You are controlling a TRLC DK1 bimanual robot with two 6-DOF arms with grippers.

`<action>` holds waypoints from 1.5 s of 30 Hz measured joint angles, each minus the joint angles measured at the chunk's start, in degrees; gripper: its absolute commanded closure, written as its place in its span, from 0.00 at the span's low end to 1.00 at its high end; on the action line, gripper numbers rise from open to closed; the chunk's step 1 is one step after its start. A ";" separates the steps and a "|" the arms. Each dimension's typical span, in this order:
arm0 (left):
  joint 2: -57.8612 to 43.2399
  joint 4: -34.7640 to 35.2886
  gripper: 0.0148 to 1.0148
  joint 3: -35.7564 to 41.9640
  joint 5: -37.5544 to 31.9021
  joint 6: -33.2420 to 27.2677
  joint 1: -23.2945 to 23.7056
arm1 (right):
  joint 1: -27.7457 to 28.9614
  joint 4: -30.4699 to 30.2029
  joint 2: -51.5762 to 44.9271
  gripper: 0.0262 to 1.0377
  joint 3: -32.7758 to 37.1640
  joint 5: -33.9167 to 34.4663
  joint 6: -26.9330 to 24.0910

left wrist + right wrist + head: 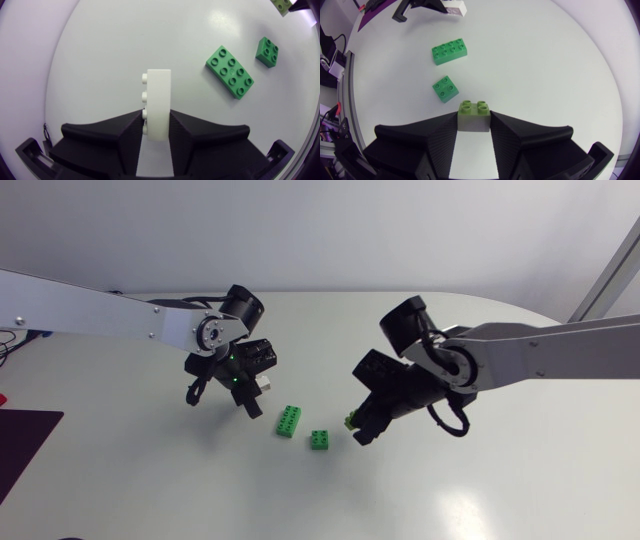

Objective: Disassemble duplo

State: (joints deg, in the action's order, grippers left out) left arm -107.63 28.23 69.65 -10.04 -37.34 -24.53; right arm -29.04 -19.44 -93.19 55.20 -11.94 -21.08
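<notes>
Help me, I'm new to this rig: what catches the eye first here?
The left gripper clamps a white brick between its fingers, the right gripper a light-green brick. Between them, a long green brick and a small green brick lie apart on the table.

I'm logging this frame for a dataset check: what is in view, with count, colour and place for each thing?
Eight-stud brick: one, green, lying on the table between the two grippers.
Four-stud brick: one, green, on the table beside the eight-stud brick, on the right gripper's side, apart from it.
White brick: one, white, clamped between the left gripper's fingers.
Light green brick: one, light green, four studs up, clamped between the right gripper's fingers.
Table: one, white, under everything.
Left gripper: one, black, shut on the white brick.
Right gripper: one, black, shut on the light green brick.
</notes>
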 measured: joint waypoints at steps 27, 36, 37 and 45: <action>5.16 3.50 0.05 -2.91 0.22 5.55 -0.33 | -1.40 1.33 -3.23 0.05 -1.07 3.06 -1.27; 25.31 1.73 0.04 -3.15 0.04 10.67 0.07 | 0.63 0.79 17.11 0.04 -2.16 9.16 0.74; 27.56 0.63 0.04 -3.69 -2.01 11.15 0.07 | 0.90 0.81 19.02 0.04 -2.64 10.82 0.92; 44.81 -2.16 0.03 -9.99 -11.78 13.51 -0.33 | 4.68 -6.47 40.13 0.04 -4.85 17.46 0.94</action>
State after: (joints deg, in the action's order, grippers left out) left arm -62.83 26.06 59.66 -21.82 -23.83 -24.86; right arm -24.36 -25.91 -53.06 50.35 5.52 -20.14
